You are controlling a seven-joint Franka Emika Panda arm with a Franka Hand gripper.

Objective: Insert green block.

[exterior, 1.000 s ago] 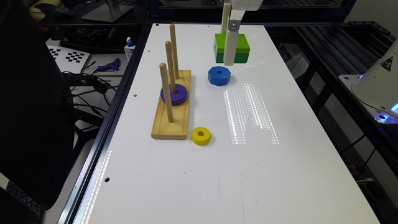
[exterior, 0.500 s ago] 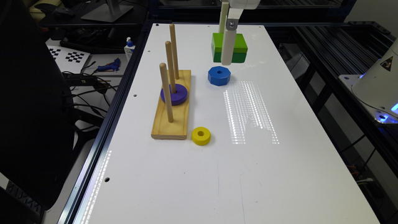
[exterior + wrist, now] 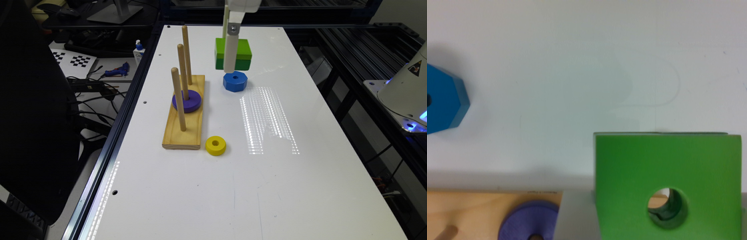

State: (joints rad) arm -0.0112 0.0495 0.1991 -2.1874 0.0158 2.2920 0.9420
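The green block (image 3: 243,50), square with a round centre hole, hangs above the white table (image 3: 267,166), just beyond the blue octagonal block (image 3: 235,81). My gripper (image 3: 231,50) is shut on it from above. In the wrist view the green block (image 3: 667,175) sits close to the camera between grey fingers (image 3: 577,215), with my gripper (image 3: 662,220) around it. The wooden peg base (image 3: 185,133) with three upright pegs lies toward the exterior view's left of the block. A purple ring (image 3: 186,101) sits on the middle peg.
A yellow ring (image 3: 215,145) lies on the table beside the near end of the peg base. The blue block (image 3: 442,105) and purple ring (image 3: 527,225) also show in the wrist view. A chair and cables stand off the table's left edge.
The gripper and the green block in it have shifted toward the exterior view's left, closer to the pegs. Nothing else has moved.
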